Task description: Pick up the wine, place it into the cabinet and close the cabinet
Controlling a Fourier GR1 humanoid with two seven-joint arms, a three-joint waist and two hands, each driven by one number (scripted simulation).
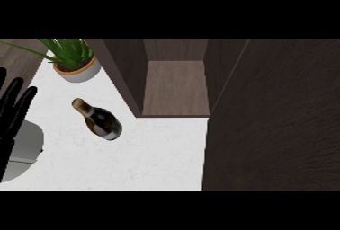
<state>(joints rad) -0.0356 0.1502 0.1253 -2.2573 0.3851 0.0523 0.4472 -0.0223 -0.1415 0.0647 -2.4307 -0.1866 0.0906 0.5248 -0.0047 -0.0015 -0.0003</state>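
Left robot hand (13, 105) cut by left edge; plant (69, 51) leaves cropped at top.

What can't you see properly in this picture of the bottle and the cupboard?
All in the head view:
- Black left hand: its wrist and forearm are cut off by the left edge.
- Right hand: not in view.
- Dark brown wooden cabinet: its top runs past the upper edge, and the open door hides whatever lies behind it.
- Dark glass wine bottle: its label is too small to read.
- Green potted plant: leaf tips are cut off at the top.
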